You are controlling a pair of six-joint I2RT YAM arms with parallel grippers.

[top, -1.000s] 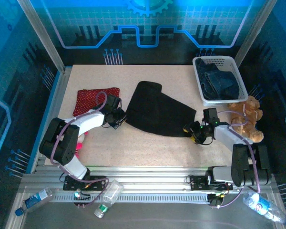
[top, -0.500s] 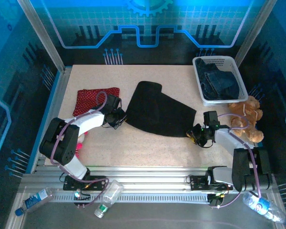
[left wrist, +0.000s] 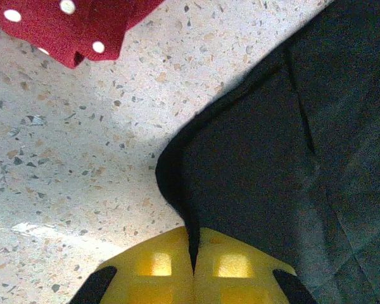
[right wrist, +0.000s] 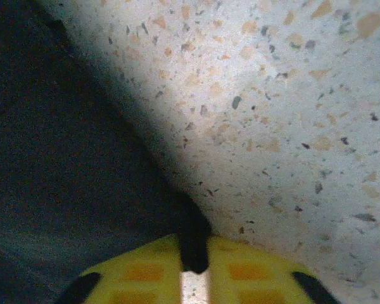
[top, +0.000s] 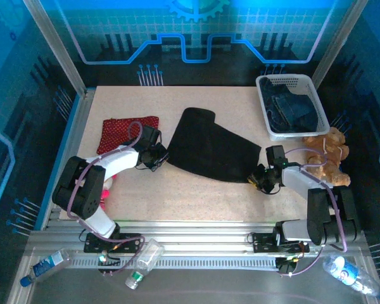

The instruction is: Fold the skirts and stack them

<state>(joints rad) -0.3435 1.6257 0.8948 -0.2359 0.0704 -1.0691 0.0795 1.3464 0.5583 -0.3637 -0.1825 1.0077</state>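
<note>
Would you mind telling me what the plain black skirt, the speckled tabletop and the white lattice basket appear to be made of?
Plain black skirt: soft matte cloth, going by its limp folds. Speckled tabletop: hard terrazzo-like stone or laminate, with a slight sheen. White lattice basket: probably moulded plastic, rigid gridded walls.

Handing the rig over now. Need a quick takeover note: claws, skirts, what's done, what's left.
The left claw is shut on the near-left corner of the black skirt.
The right claw is shut on its near-right corner.
The black skirt lies spread on the table. The red dotted skirt lies at the left and looks folded. The denim skirts are in the basket, far right.
Done: apparently the red one.
Left: fold and stack the black one, then the denim.
</note>
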